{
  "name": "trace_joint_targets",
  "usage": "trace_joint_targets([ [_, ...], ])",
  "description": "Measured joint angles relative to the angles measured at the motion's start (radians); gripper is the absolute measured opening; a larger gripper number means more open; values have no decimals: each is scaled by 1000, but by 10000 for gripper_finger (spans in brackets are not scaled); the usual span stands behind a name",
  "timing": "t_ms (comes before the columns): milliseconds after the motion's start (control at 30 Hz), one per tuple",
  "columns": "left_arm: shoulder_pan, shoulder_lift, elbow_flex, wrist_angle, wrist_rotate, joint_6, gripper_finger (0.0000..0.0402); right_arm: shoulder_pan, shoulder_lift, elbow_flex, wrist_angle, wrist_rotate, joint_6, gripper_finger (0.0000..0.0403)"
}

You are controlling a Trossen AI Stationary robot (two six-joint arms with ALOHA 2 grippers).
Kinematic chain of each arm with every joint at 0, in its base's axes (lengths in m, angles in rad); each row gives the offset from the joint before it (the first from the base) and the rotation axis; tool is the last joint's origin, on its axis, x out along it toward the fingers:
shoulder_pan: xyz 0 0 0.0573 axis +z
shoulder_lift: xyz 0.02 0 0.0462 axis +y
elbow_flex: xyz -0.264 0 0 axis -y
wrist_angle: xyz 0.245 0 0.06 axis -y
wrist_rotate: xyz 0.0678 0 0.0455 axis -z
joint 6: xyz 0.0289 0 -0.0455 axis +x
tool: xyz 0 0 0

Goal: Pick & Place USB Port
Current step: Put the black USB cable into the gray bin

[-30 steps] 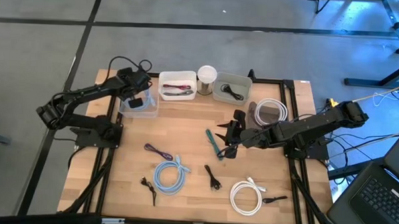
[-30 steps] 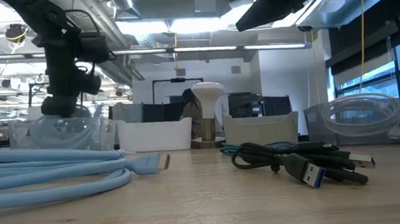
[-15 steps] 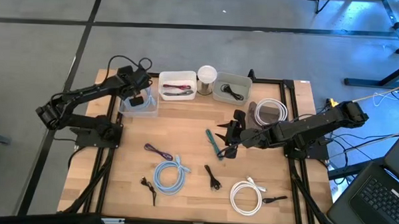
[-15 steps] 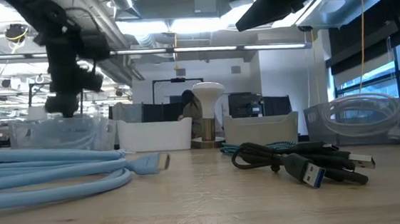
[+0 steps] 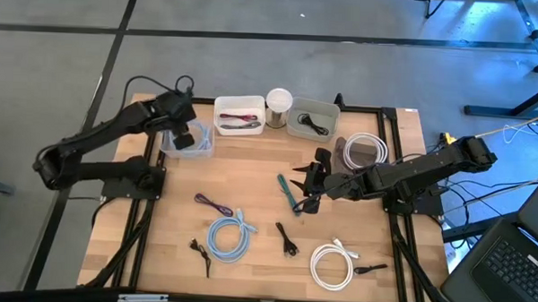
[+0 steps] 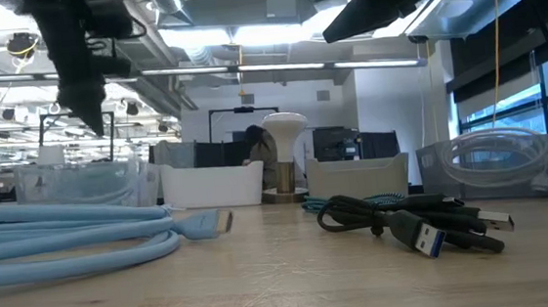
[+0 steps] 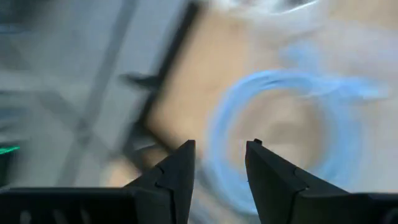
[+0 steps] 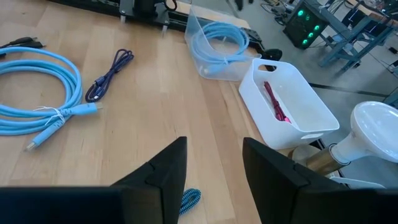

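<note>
Left end effector [image 5: 187, 134] hangs over the clear bin [image 5: 200, 148] at the tabletop's [image 5: 250, 182] back left, fingers parted with nothing between them – the left wrist view is smeared but shows a gap and a light blue cable coil [image 7: 280, 137] beyond. In the right wrist view that bin holds a light blue cable [image 8: 219, 38]. Right end effector [image 5: 306, 181] is raised over mid-tabletop, fingers apart and gripping nothing, just beside the teal braided cable [image 5: 287, 193]. Black USB cable [image 5: 287, 240] lies on the tabletop in front of the right end effector, near the low camera, plugs resting on the wood [image 6: 437, 229]. Big blue cable coil [image 5: 230, 234] front centre, purple cable [image 5: 212, 204] just behind it, small black cable [image 5: 200, 253] front left, white cable coil [image 5: 332, 263] front right with a black plug [image 5: 371, 269] beside it. Back row – white bin [image 5: 239, 115] with a red cable [image 5: 239, 120], white lamp [image 5: 279, 103], grey bin [image 5: 312, 118] with a black cable [image 5: 316, 126], clear bin [image 5: 366, 153] with a white coil
</note>
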Motion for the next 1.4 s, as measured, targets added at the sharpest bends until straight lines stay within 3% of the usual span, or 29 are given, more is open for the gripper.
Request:
trace_joint_targets([
  [200,-105,-77,0,39,512,-166,130,0,0,0,0,0,0,159],
  [300,-198,-92,0,102,654,-269,125,0,0,0,0,0,0,159],
  [400,-324,-90,0,198,717,-350,120,0,0,0,0,0,0,159],
  [533,-519,-73,0,386,674,-401,114,0,0,0,0,0,0,159],
  [733,-786,-26,-57,757,435,-310,103,0,0,0,0,0,0,159],
  [967,-956,59,-178,1072,347,-252,94,0,0,0,50,-13,29,159],
  [1100,-996,107,-210,1148,346,-249,93,-1,-1,0,95,-190,131,159],
  [1233,-1013,143,-210,1151,345,-266,96,8,-1,2,-15,-409,242,159],
  [1400,-1016,161,-210,1155,344,-269,98,45,0,6,-99,-536,446,159],
])
